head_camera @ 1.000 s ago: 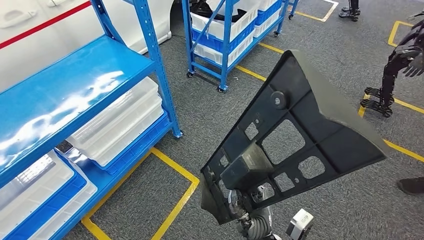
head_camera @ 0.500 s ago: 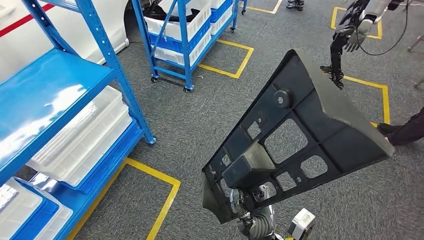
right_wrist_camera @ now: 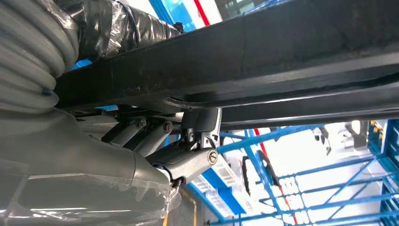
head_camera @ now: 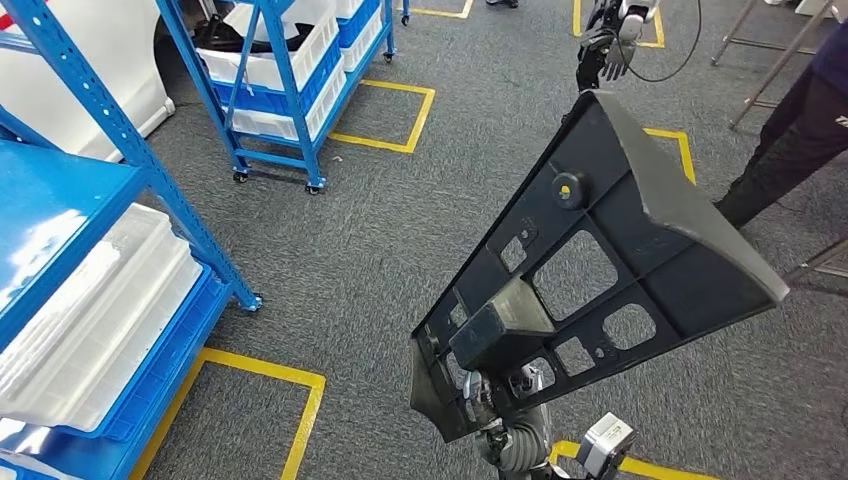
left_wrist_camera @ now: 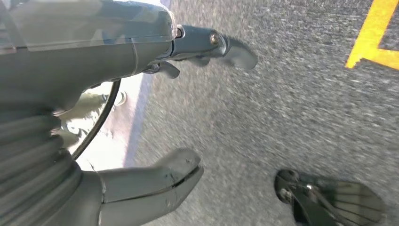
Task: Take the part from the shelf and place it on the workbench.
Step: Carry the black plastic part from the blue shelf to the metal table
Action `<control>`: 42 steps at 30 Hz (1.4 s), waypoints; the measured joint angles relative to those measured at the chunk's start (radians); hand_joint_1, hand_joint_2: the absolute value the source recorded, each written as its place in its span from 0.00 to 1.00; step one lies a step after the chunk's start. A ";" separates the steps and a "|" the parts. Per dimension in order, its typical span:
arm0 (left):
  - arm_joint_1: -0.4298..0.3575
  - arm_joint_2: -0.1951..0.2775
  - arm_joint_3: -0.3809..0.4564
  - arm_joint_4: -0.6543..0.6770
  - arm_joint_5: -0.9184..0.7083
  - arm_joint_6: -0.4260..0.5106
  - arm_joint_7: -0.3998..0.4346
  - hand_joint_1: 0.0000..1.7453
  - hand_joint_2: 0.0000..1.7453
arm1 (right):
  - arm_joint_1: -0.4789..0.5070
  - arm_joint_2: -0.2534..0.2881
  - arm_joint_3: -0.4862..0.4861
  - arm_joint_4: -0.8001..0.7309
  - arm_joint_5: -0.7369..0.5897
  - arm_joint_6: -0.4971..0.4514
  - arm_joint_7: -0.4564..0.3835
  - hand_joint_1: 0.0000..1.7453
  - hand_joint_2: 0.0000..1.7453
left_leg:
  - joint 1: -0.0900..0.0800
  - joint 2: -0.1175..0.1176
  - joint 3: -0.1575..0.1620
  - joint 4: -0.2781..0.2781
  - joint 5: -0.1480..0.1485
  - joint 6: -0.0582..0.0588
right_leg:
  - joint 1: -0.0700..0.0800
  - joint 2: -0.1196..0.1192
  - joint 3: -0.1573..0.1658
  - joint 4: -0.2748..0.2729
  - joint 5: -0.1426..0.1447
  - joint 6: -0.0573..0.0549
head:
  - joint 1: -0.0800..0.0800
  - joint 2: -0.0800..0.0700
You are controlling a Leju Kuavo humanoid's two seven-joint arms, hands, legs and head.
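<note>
A large black plastic part [head_camera: 600, 260], triangular with cut-out windows and a grey outer skin, stands tilted in front of me in the head view. My right hand [head_camera: 492, 400] grips its lower edge from beneath, mostly hidden by the part. In the right wrist view the fingers [right_wrist_camera: 188, 136] curl around the part's dark rim [right_wrist_camera: 263, 61]. My left hand [left_wrist_camera: 155, 122] hangs over grey carpet, thumb [left_wrist_camera: 160, 179] and fingers [left_wrist_camera: 221, 44] apart with nothing between them.
A blue shelf rack [head_camera: 110, 230] with white bins [head_camera: 90, 320] stands at the left. A wheeled blue cart [head_camera: 280, 70] of bins is behind it. Yellow floor tape [head_camera: 270, 375] marks squares. A person's dark legs [head_camera: 790, 140] stand at the right, another robot's arm [head_camera: 610, 40] at the back.
The whole scene has swung left as the camera turns right: the rack slid toward the left edge and a person's legs came in at right. The part stays held in my right hand.
</note>
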 joint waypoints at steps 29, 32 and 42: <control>0.002 0.006 0.005 0.000 -0.022 -0.003 0.015 0.00 1.00 | 0.017 0.009 -0.023 -0.015 -0.017 -0.027 0.037 1.00 1.00 | 0.004 -0.003 -0.014 0.026 -0.004 -0.006 | 0.004 -0.013 0.008 0.005 -0.013 -0.008 | 0.002 0.000; -0.001 0.006 0.007 0.000 -0.025 -0.002 0.013 0.00 1.00 | 0.021 0.010 -0.024 -0.016 -0.018 -0.029 0.037 1.00 1.00 | 0.001 0.013 -0.009 0.010 -0.001 0.010 | 0.000 0.011 -0.006 0.007 -0.005 0.013 | 0.001 0.000; 0.000 0.007 0.013 0.000 -0.030 0.000 0.011 0.00 1.00 | 0.025 0.009 -0.028 -0.016 -0.019 -0.031 0.037 1.00 1.00 | -0.010 0.154 -0.002 -0.002 0.000 0.035 | 0.005 -0.151 -0.032 0.121 -0.060 0.023 | 0.002 0.000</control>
